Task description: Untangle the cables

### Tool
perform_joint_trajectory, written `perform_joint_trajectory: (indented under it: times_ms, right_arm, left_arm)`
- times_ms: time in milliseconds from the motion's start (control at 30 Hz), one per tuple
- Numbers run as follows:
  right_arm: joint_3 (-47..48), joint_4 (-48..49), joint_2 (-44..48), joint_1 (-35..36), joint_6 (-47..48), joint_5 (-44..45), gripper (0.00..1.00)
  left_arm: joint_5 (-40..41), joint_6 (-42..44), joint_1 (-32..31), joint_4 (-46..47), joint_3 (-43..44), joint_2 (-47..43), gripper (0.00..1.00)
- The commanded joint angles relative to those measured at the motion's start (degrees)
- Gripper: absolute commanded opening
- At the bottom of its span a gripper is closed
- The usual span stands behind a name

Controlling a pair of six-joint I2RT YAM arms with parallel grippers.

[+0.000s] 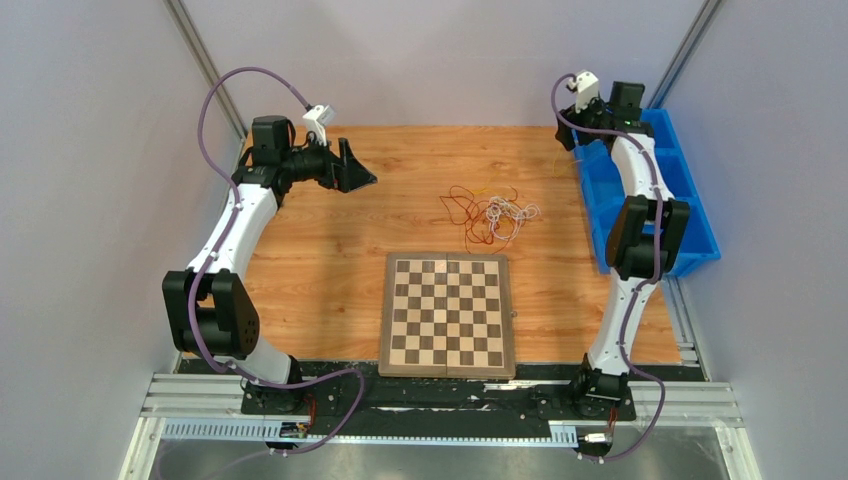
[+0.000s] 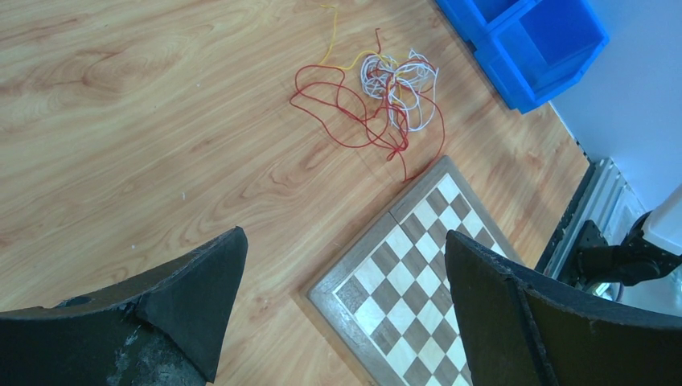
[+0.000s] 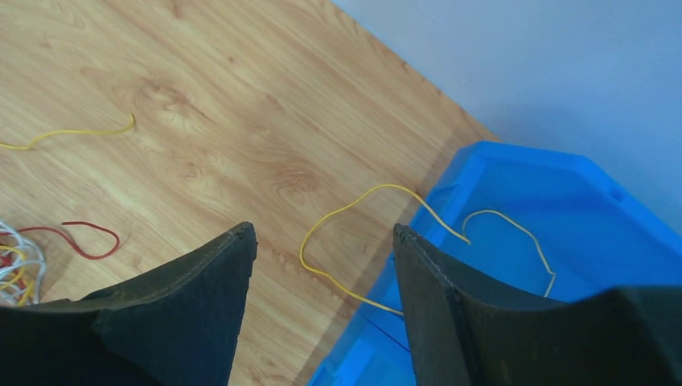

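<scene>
**Both claws released, tangle lying free at mid-table**

The cables (image 1: 490, 212) lie in a loose knot on the wooden table (image 1: 320, 270), a little right of centre and past the far edge of the chessboard (image 1: 447, 313). The board lies flat between the knot and the arm bases. One red loop trails right up to the board's far edge, but contact cannot be judged. White wire is bunched on the knot's right side, and red loops spread out to its left. A blue bin (image 1: 700, 235) stands along the table's right edge, well apart from the knot. One yellow strand (image 3: 378, 186) lies away from the bunch, running from the wood over the bin's rim and into it.

The left arm rises from its base, folds at the elbow and reaches up the table's left side. The left gripper (image 1: 358, 165) is turned toward the middle with its fingers spread wide and nothing between them, well short of the knot. The right arm stands tall along the right edge, its wrist over the bin's far corner. The right gripper (image 3: 322, 232) is likewise released and empty, above the spot where the yellow strand crosses the rim.

From overhead the right fingers show to the left of the wrist. Single wires inside the knot cannot be followed. Whether the yellow curve in the bin is one piece or two is unclear.
</scene>
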State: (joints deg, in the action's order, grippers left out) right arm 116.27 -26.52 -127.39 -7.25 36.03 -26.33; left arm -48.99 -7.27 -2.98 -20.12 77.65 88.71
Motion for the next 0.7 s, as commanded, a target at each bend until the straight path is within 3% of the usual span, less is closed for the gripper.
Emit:
perform_joint_trajectory:
  times_ms: [0,133,467,667]
  right_arm:
    - [-0.61,0.26,-3.50,0.78,3.82,5.58,0.63]
    - [2.68,0.68,-7.84,1.09,-2.49,6.77,0.58]
    - [2.12,8.62,-12.33,1.33,-13.30,7.27,0.61]
    - [4.25,10.23,-15.25,1.27,-14.75,6.38,0.34]
  left_arm:
    - [0.20,0.56,-0.24,0.44,0.81,-0.89,1.00]
    - [0.69,-0.63,-0.22,0.99,0.77,-0.56,1.00]
    - [3.18,-0.36,-0.20,0.39,0.30,-0.94,1.00]
    - [3.86,-0.45,-0.22,0.12,0.44,-0.63,1.00]
